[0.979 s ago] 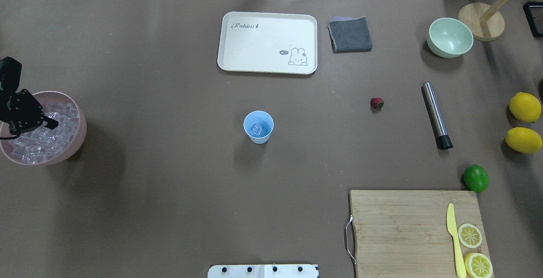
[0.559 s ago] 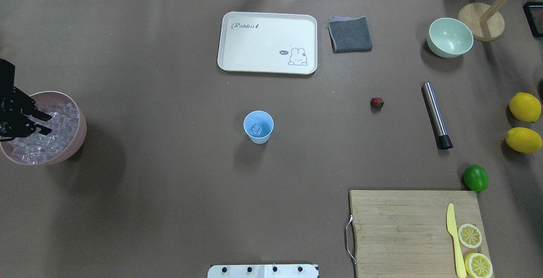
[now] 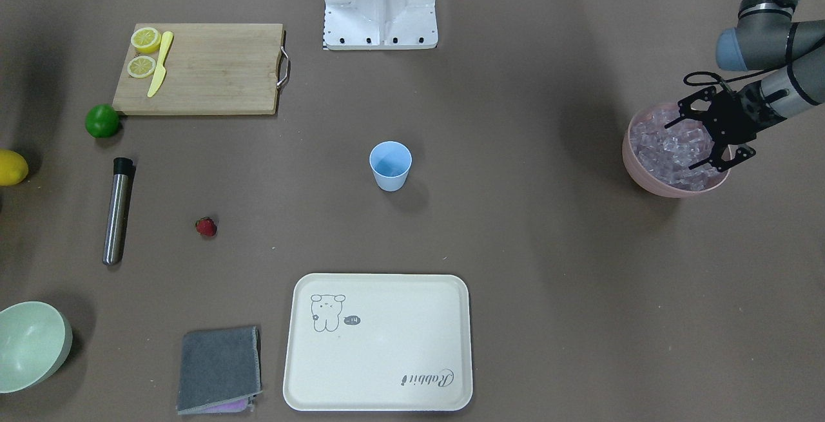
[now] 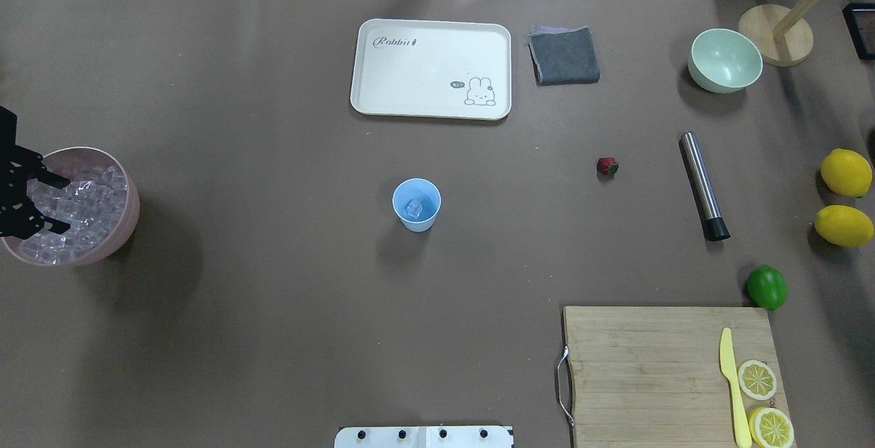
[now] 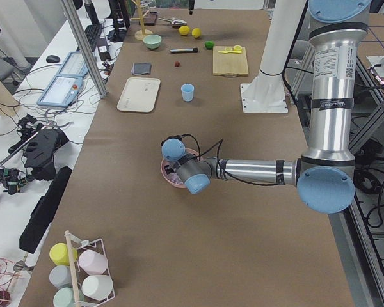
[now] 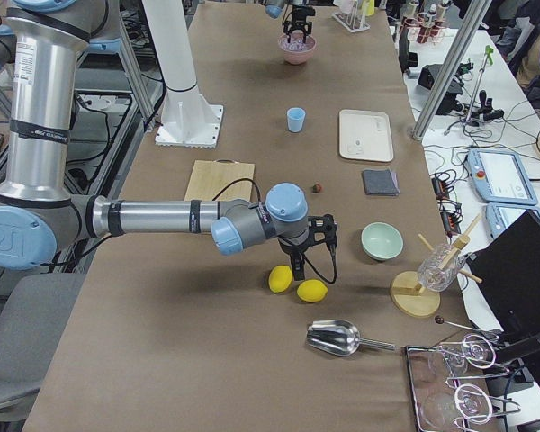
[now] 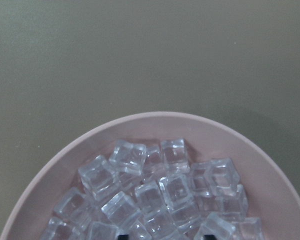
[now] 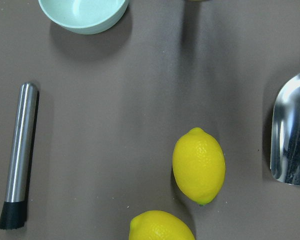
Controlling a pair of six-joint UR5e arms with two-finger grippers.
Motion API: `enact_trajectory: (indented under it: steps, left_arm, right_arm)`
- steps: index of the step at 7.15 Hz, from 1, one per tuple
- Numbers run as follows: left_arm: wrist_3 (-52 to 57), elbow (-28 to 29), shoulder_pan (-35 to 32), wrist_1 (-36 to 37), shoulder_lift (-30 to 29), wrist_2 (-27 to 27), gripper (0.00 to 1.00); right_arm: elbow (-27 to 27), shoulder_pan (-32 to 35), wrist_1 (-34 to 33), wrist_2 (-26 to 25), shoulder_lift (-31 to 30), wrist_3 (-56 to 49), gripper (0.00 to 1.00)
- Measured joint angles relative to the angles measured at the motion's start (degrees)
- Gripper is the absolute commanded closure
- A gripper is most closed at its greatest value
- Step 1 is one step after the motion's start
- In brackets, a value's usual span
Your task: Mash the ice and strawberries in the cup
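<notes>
Over the pink bowl (image 4: 134, 210) at the cup's (image 4: 416, 204) nine o'clock, the left gripper (image 4: 65, 206) had spread wide above the ice (image 4: 97, 195), likely readying another grab.

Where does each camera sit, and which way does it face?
Front-facing: opposite robot, looking down; left pincer over pink bowl.
Overhead: behind robot, looking down; left pincer.
Exterior left: left end; left arm near.
Exterior right: right end; right arm near.
Left wrist: down onto ice.
Right wrist: down onto lemons.
Shared: first two show the cup.
</notes>
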Motion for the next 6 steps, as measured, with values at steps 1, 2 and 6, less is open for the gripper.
enact_trajectory:
  steps: [1, 2, 6]
  left_arm:
    - [-0.1, -0.1, 0.1, -0.1, 0.0, 0.0, 0.05]
    - [-0.1, -0.3, 0.3, -0.1, 0.0, 0.0, 0.05]
    - [0.1, -0.7, 1.2, -0.3, 0.1, 0.5, 0.38]
  right_arm:
    - [-0.1, 0.0, 0.0, 0.0, 0.0, 0.0, 0.0]
    - [-0.1, 0.0, 0.0, 0.0, -0.1, 0.0, 0.0]
    - [-0.4, 0.0, 0.0, 0.0, -0.2, 0.0, 0.0]
